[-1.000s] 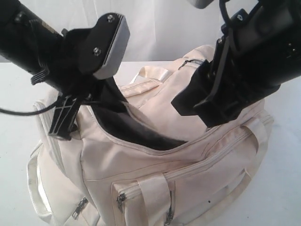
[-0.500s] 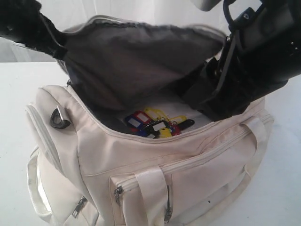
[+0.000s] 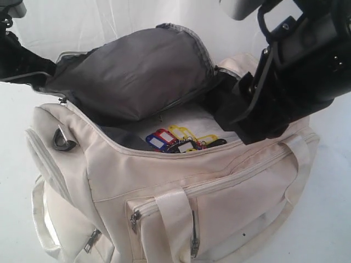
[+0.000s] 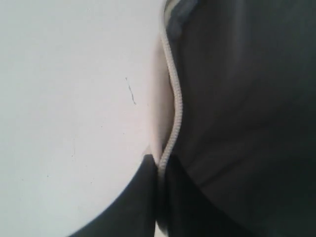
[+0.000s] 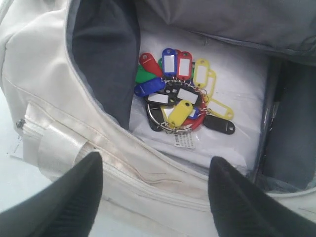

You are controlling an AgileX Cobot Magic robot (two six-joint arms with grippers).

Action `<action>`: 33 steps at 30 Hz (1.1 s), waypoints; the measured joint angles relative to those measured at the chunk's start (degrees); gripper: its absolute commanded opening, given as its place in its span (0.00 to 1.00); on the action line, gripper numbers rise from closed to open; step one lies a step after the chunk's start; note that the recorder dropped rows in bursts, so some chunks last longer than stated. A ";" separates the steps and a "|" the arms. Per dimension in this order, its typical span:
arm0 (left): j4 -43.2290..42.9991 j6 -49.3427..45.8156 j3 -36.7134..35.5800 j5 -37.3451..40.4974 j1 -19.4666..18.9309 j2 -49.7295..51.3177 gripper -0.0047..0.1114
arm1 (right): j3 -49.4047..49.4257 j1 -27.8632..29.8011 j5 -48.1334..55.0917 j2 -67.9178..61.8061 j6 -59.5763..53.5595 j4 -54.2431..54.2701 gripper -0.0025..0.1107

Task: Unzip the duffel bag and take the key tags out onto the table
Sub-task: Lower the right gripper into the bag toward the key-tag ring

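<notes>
Many oblong key tags, misc. colours

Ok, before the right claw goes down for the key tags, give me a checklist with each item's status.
1. Duffel bag unzipped, flap lifted off the opening: ok.
2. Left claw shut on the flap's zipper edge: ok.
3. Key tags visible on the bag floor, nothing covering them: ok.
4. Right claw open, above the opening: ok.
5. Claw clears the near rim on the way down: cannot tell.
6. Bare table beside the bag for the drop: ok.
</notes>
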State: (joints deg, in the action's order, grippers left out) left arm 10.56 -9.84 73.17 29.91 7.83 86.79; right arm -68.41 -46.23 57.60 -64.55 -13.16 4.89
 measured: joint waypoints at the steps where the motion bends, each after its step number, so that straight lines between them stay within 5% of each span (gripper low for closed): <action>1: -0.31 0.04 0.00 0.27 0.00 0.40 0.26 | 0.23 0.00 -0.12 0.00 0.15 0.00 0.54; 6: -3.13 0.04 0.00 1.57 -0.03 1.49 0.59 | 0.45 0.00 -0.21 0.00 1.02 0.00 0.54; 9: -6.05 0.25 0.00 2.08 -0.03 1.49 0.68 | 0.45 0.00 -0.34 0.00 1.16 0.00 0.54; 22: -8.87 0.73 8.99 10.90 -0.13 -7.79 0.65 | 0.45 0.00 -4.28 0.00 1.55 0.00 0.53; 33: -8.87 0.73 7.95 23.70 -0.38 -22.74 0.38 | -5.22 0.00 -6.84 -13.71 6.54 -1.57 0.51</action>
State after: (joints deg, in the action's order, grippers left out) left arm 1.69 -9.11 81.12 53.61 7.46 64.05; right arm -73.63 -46.23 50.76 -78.26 -6.62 3.33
